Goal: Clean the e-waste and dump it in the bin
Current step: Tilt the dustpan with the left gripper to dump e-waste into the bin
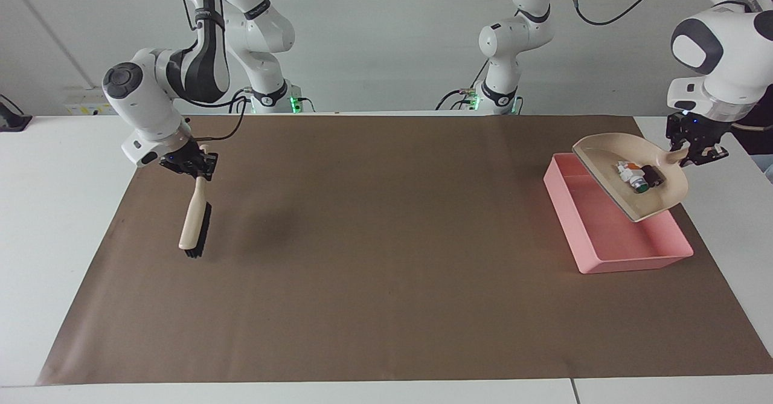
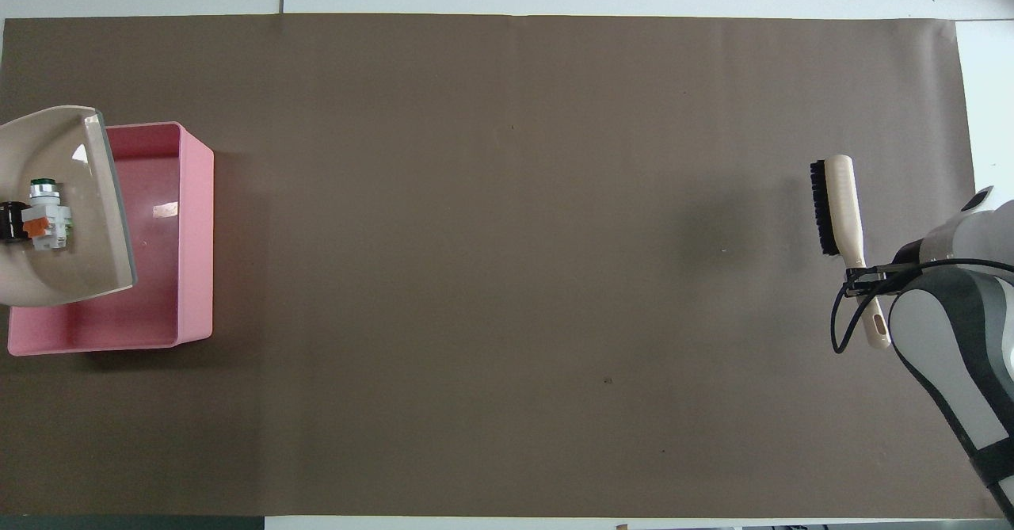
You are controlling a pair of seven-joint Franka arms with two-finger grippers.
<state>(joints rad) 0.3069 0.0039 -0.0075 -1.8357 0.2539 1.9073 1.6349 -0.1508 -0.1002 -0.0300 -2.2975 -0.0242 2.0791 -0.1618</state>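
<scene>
E-waste (image 1: pixel 639 178) swept up, sits in dustpan (image 1: pixel 610 177), not yet dumped. Left gripper (image 1: pixel 694 150) pinches dustpan handle, pan raised over bin (image 1: pixel 583 253), handle at 2 o'clock. Right gripper (image 1: pixel 193 165) pinches brush (image 1: pixel 194 220), lowers it toward the table. Left: tip pan.

Evenly bright, lit softly from above. Faint, diffuse shadows on the brown mat (image 1: pixel 386 253) beside the brush (image 1: pixel 194 226) and along the pink bin (image 2: pixel 194 229). Small glare patch on the bin floor. Sharp throughout.
</scene>
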